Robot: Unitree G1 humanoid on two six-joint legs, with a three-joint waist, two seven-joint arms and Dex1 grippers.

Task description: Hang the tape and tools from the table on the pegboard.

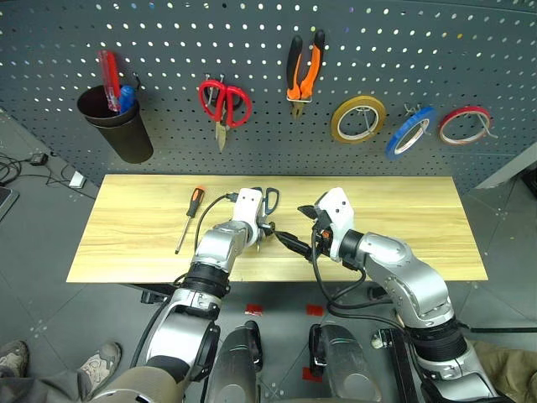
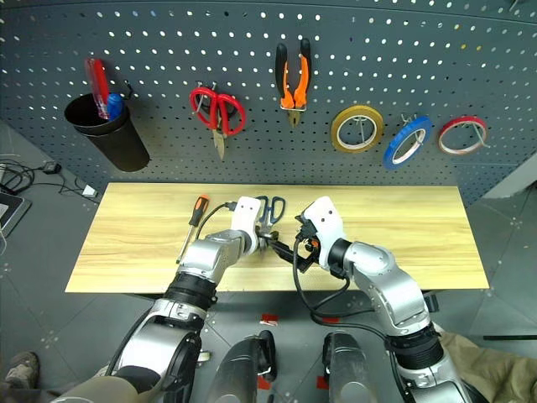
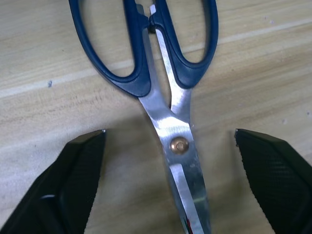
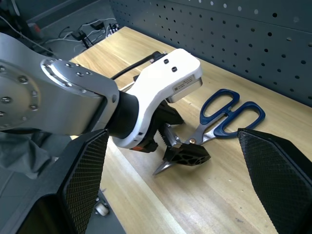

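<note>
Your left gripper [image 3: 170, 180] had its fingers spread, straddling the blue-handled scissors [image 3: 168, 83] at the pivot; they lay flat on the wooden table [image 1: 403, 227], blades between the pads, untouched. Your right gripper [image 4: 175, 195] hovered nearby, fingers wide apart.

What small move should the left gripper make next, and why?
Probably close the left gripper on the scissors. Its open fingers already stand on either side of the blades near the pivot, and the scissors lie flat on the table, not yet gripped.
</note>
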